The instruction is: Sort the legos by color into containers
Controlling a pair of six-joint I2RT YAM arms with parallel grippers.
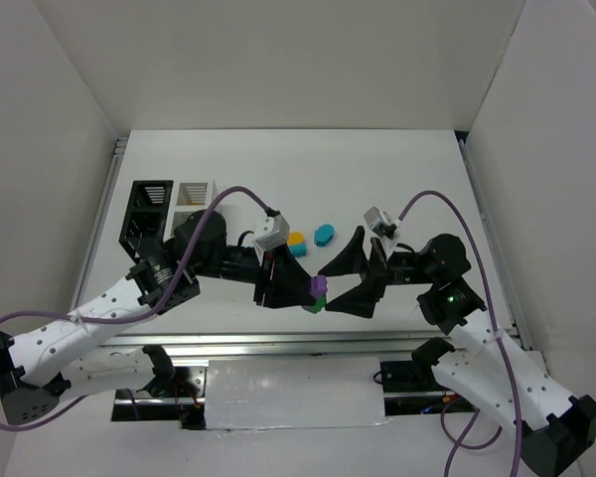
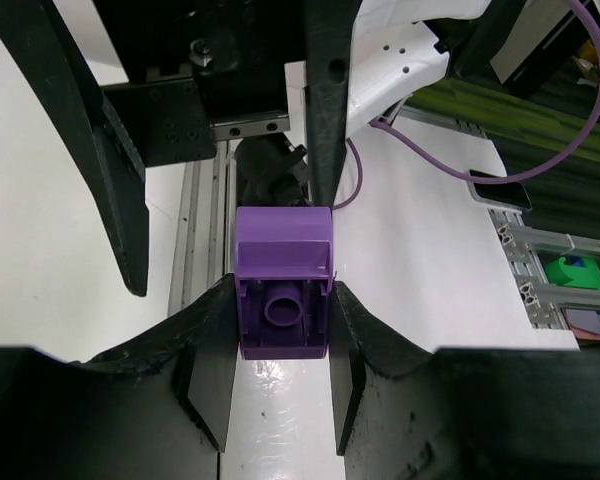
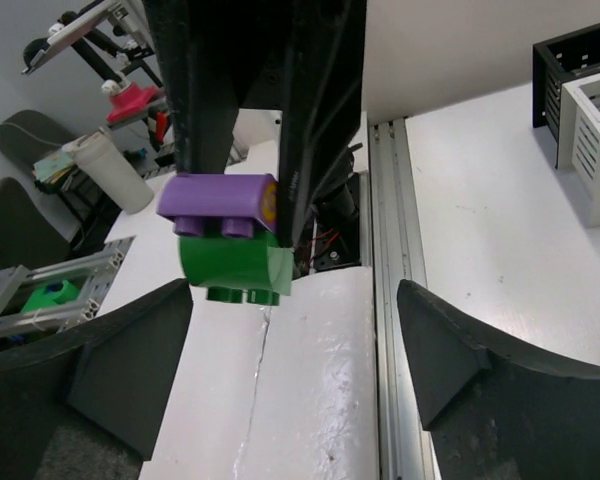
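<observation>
Close to the near edge of the tabletop [image 1: 427,179], the left pincer [image 2: 282,312] clenched a purple brick [image 2: 282,262] joined to a green brick [image 3: 235,265]; the right pincer [image 3: 292,300] stood released.

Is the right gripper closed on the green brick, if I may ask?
No; the right gripper stands wide open, clear of the green brick, which is joined to the purple brick held by the left gripper.

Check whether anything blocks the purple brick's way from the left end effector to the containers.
No loose thing does. Only the left arm's own links lie along that line; a green brick is stuck to the purple brick.
</observation>
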